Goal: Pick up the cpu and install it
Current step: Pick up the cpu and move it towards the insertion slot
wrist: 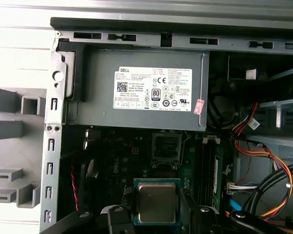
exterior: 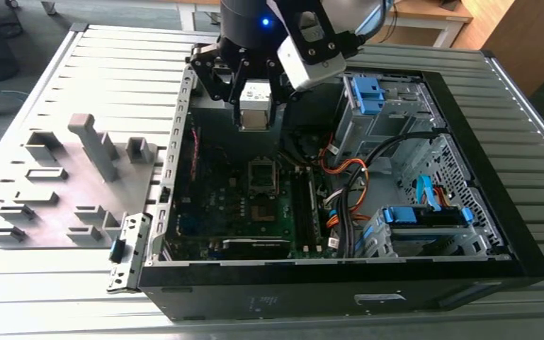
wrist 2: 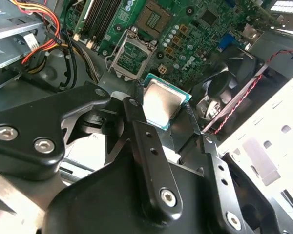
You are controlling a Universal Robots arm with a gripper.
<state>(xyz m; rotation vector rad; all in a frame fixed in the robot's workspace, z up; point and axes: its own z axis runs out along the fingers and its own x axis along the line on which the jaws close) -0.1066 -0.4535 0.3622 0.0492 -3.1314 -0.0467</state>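
gripper: gripper point(wrist 2: 163, 111) hangs over the open computer case point(exterior: 348, 280), above the socket and off towards the power-supply end
jaws: clamped on the cpu, one finger on each of two opposite edges, as both wrist views show
cpu: cpu point(wrist 2: 162, 103) held flat between the fingers, grey-silver face towards the wrist cameras, green edge showing; in the air, clear of the socket, touching nothing but the fingers
socket: socket point(wrist: 166, 146) on the motherboard, metal frame swung open beside it, bed looks bare, no chip in it
cpu vs socket: in the first wrist view the cpu point(wrist: 157, 202) sits just beside the socket, not over it; not lined up yet by my read
power supply: power supply point(wrist: 141, 92) on the far side of the socket from the cpu in that view
tray: tray point(exterior: 26, 212) of raised grey blocks outside the case, well apart from the socket
done: pick-up, judging by the chip off any surface and in the grip
left: bringing it square over the socket, lowering, seating, letting go
progress: roughly halfway, carry stage
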